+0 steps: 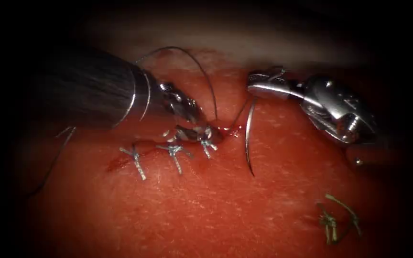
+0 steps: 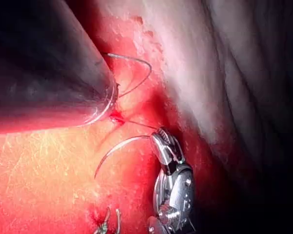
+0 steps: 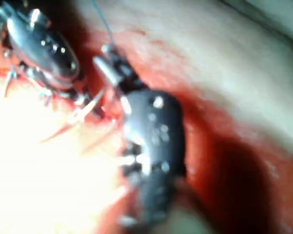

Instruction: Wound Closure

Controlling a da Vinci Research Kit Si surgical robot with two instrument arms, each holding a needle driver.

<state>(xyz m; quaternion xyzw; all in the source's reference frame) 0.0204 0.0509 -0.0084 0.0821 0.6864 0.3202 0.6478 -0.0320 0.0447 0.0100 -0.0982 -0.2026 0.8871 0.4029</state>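
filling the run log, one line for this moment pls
right tool: holds needle at its thread end, clear of tissue | left tool: at the cut, grip unclear | thread: looped above

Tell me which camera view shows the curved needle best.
The endoscope view: the needle hangs from the right tool, whole curve visible, clear of the tissue. The left wrist view shows its arc too; the right wrist view leaves it unclear.

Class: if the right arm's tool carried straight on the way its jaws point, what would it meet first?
Probably the thread arching above the cut, then the left tool; depth is unclear. The right tool points left, gripping the needle near its thread end, clear of tissue.
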